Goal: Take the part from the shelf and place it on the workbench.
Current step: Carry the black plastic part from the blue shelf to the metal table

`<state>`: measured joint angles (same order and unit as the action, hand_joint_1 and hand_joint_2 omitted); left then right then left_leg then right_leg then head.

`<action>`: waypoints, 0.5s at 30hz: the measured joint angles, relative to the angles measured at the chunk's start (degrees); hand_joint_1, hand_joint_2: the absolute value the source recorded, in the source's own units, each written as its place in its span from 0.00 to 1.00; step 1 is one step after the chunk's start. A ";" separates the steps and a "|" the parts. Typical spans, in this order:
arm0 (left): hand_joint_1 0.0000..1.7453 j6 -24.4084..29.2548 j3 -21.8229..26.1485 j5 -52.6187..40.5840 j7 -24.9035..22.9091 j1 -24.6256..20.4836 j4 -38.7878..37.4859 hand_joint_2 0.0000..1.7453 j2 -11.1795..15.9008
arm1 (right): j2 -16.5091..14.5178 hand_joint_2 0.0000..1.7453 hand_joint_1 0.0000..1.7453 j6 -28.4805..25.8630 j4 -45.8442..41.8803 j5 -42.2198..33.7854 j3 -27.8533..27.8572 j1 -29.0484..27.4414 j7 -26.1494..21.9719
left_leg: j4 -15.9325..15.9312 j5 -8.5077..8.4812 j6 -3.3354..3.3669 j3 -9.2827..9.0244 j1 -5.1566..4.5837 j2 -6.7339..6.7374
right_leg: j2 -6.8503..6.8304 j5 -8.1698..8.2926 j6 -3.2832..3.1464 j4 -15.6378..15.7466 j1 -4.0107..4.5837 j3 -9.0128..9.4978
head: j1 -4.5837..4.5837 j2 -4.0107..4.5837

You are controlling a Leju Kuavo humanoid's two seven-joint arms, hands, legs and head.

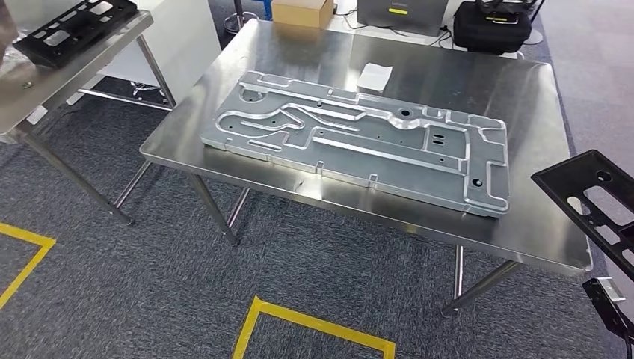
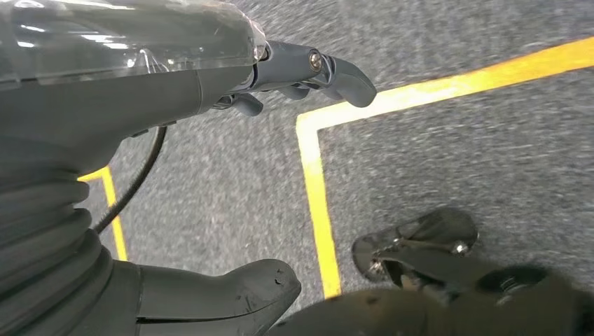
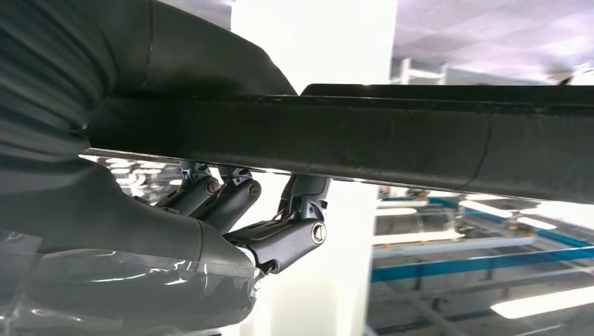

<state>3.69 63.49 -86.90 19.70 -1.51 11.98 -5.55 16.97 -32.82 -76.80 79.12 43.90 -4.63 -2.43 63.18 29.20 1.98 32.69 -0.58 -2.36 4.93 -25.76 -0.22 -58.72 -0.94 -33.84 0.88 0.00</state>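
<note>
Part [image 3: 392, 136] is in my right hand [image 3: 231, 210]: a flat black panel, matte and a bit grainy along its edge in the right wrist view, with my thumb over one face and my darker fingers [image 3: 284, 234] curled up against the other, so it's clamped between them. In the head view it pokes in at about 4 o'clock [image 1: 591, 198], black with rectangular cut-outs, cut off by the frame edge so I can't see its full shape. It hangs off past the workbench's corner, not touching it.

Workbench [image 1: 523, 97] is brushed stainless, shiny, on round steel legs. Lying on it is a big silver plate [image 1: 359, 142], machined aluminium look, with raised ribs, channels and small holes. At its 12 o'clock sits a small white slip [image 1: 375, 75]; any writing on it is too small to read.

Second steel table [image 1: 45, 82] at 10 o'clock carries another black panel [image 1: 75, 26], half cropped. A cardboard box [image 1: 301, 12] and a black case [image 1: 492, 26] sit at 12 to 1 o'clock, labels unreadable.

Left hand [image 2: 210, 182] hangs over grey carpet [image 2: 455, 154] with yellow tape lines [image 2: 315, 189], fingers [image 2: 336, 73] loosely apart, holding nothing.
</note>
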 joint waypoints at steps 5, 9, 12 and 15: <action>0.00 -0.03 0.12 -0.07 -0.10 -0.25 0.00 1.00 0.15 | -0.14 1.00 1.00 -0.25 -0.11 -0.33 -0.39 -0.62 0.41 | -6.03 -2.18 1.12 -2.69 -0.13 -0.10 | 2.02 0.75 1.62 0.43 -0.46 -0.46 | -0.03 0.00; 0.00 -0.06 0.23 -0.13 -0.15 -0.10 0.00 1.00 0.02 | -0.41 1.00 1.00 -0.58 -1.28 -0.94 -0.46 -0.68 -0.14 | -8.12 -3.33 1.48 -3.23 0.21 2.98 | -3.88 -4.61 2.31 -8.21 -0.46 -4.59 | 0.70 0.00; 0.00 -0.09 0.45 -0.15 -0.07 -0.02 0.00 1.00 0.00 | -0.92 1.00 1.00 -0.46 -2.24 -0.46 -1.01 -0.74 -0.26 | -7.82 -3.09 1.16 -3.00 0.28 5.39 | -4.81 -5.62 3.34 -12.81 -1.15 -6.40 | 0.78 0.00; 0.00 -0.16 0.61 -0.14 0.19 -0.13 0.01 1.00 -0.06 | -1.06 1.00 1.00 -0.27 -3.19 0.36 -2.08 -0.58 0.14 | -6.56 -2.18 0.09 -2.79 0.40 7.54 | -7.72 -1.33 3.95 -3.26 -1.54 -0.83 | 0.84 0.00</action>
<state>3.52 64.10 -87.05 19.88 -1.63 11.98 -5.61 15.92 -33.09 -79.99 79.48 41.82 -5.21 -2.29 56.62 27.02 2.07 29.90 -0.17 5.19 -2.79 -27.09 3.73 -61.99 -2.48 -34.67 1.72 0.00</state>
